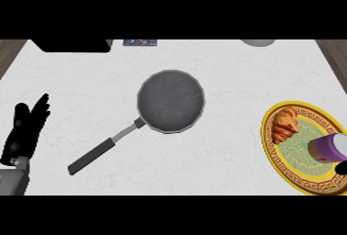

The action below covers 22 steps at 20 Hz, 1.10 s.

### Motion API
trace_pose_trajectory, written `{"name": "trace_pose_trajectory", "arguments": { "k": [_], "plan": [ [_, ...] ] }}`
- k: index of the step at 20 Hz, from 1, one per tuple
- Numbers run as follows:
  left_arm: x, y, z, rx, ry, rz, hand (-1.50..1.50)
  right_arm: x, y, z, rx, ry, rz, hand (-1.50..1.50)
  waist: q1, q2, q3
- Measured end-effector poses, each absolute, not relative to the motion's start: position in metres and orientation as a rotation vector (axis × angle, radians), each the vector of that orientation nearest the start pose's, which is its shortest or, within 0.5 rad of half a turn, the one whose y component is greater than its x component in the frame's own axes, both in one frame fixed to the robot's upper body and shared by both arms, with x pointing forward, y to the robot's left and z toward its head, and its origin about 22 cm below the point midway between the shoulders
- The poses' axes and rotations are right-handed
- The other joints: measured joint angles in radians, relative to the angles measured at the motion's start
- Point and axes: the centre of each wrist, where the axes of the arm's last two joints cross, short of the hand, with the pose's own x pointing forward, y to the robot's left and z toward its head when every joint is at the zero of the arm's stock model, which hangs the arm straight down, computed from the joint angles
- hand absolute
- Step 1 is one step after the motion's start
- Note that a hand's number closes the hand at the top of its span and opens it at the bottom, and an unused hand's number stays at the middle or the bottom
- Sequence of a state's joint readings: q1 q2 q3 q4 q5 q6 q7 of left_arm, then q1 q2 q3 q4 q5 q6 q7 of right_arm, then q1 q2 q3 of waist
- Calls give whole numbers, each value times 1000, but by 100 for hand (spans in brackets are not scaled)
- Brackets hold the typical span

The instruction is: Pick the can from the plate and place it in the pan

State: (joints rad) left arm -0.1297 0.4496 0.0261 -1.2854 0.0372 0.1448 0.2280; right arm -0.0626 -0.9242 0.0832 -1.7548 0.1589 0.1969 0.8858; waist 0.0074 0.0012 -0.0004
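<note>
so, pan [170, 102]: you had it flat on the white counter [224, 156], round and dark grey, its handle [102, 151] running down and to the left.
can [330, 149]: you saw it well right of the pan and lower, purple with a pale end, lying on the plate, apart from the pan.
plate [298, 176]: yellow patterned rim, green middle, right of the pan without touching it.
croissant [286, 124]: on the plate, between the pan and the can.
left hand [27, 131]: far left of the pan, past the handle's end; its fingers were straight, close together and pointing up, pinching nothing.
right hand [341, 168]: only a dark sliver showed just below the can, far right of the pan; you could not tell whether it held the can.
beyond the pan: a black block [71, 46] up-left, a small blue item [140, 42] above, a grey round thing [257, 42] up-right.
</note>
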Motion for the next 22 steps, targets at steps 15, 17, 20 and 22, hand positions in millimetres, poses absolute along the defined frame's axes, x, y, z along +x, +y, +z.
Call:
{"name": "trace_pose_trajectory", "arguments": {
  "k": [15,17,20,22],
  "plan": [
    [264,353,13,489,-1202,-100,0,248,-352,119,-939,-654,729,-150,-7,-2,1],
    [262,354,9,492,-1202,-102,0,254,-354,112,-940,-656,724,-150,-6,-1,0],
    [262,348,17,489,-1202,-100,0,255,-357,103,-935,-649,725,-150,-6,-2,0],
    [265,350,12,489,-1199,-98,0,257,-353,102,-932,-646,728,-150,-7,-1,0]
  ]
}}
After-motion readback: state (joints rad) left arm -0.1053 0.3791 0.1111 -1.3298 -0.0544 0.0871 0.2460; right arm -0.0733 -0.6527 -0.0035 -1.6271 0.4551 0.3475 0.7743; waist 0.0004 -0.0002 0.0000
